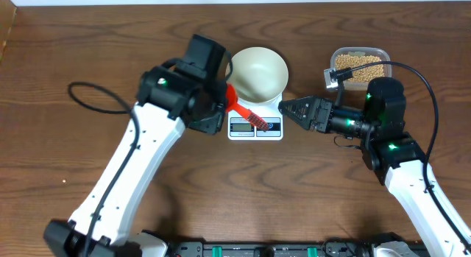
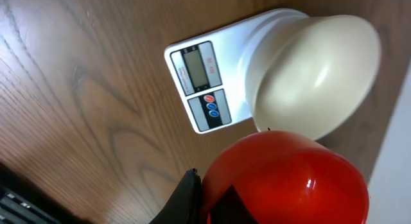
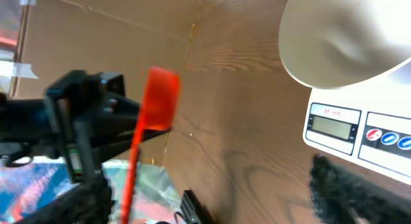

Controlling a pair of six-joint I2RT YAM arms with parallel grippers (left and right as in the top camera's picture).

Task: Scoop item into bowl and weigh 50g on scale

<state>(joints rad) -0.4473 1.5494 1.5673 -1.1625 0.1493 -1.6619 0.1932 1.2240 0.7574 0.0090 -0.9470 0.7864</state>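
Your left gripper (image 1: pixel 219 104) is clamped on the red scoop (image 1: pixel 243 110), at the scale's (image 1: pixel 239 127) left edge. Your right gripper (image 1: pixel 285 107) gapes empty just right of it. The bowl (image 1: pixel 257 71) sits on the scale. The beans (image 1: pixel 359 65) are in the tub (image 1: pixel 359 50), well right.

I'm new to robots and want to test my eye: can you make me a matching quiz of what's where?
Things: 1 bowl; 2 red scoop; 3 beans; 4 right claw.
Where: A in the clear tub; B open, beside the scale; C on the scale; D gripped by the left claw.
Pairs: 1-C; 2-D; 3-A; 4-B.
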